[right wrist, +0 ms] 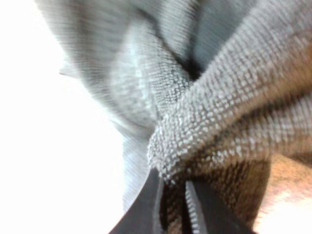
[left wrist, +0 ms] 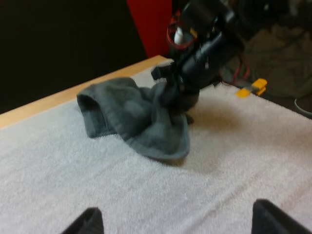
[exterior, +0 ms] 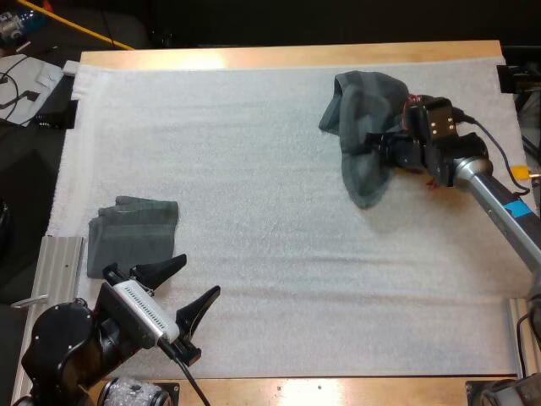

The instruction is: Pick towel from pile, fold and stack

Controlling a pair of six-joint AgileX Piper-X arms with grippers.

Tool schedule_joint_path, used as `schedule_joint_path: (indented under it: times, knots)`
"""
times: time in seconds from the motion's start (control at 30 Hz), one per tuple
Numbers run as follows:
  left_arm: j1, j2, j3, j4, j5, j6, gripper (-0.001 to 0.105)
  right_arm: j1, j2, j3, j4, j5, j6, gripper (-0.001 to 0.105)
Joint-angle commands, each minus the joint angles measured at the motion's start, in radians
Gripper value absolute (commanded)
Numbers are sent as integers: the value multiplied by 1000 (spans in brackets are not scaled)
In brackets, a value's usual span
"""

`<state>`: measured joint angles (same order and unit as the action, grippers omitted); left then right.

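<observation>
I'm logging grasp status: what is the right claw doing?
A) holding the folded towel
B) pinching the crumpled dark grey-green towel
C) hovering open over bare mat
B: the right claw is shut on a bunched fold of the crumpled dark grey-green towel, far from the folded grey-green towel.

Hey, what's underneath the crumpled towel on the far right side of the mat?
The white mat shows beside the crumpled towel, and the right tool pinches a fold of it. Whatever lies beneath the cloth is covered, so I cannot tell.
</observation>
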<state>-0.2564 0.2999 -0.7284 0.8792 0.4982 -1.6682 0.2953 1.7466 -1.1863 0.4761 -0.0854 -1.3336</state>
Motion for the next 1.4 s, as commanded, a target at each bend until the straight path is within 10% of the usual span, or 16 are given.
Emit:
schedule_joint_path:
  times: [0.0, 0.83, 1.37]
  knots:
    - [-4, 2, -6, -10, 10, -12, 60, -9, -37, -10, 0, -15, -43, 0]
    - [-5, 2, -6, -15, 10, -10, 61, 75, -647, -26, 340, -35, -235, 0]
    - [-7, 1, -6, -13, 11, -12, 61, 458, -633, -16, 573, -50, -153, 0]
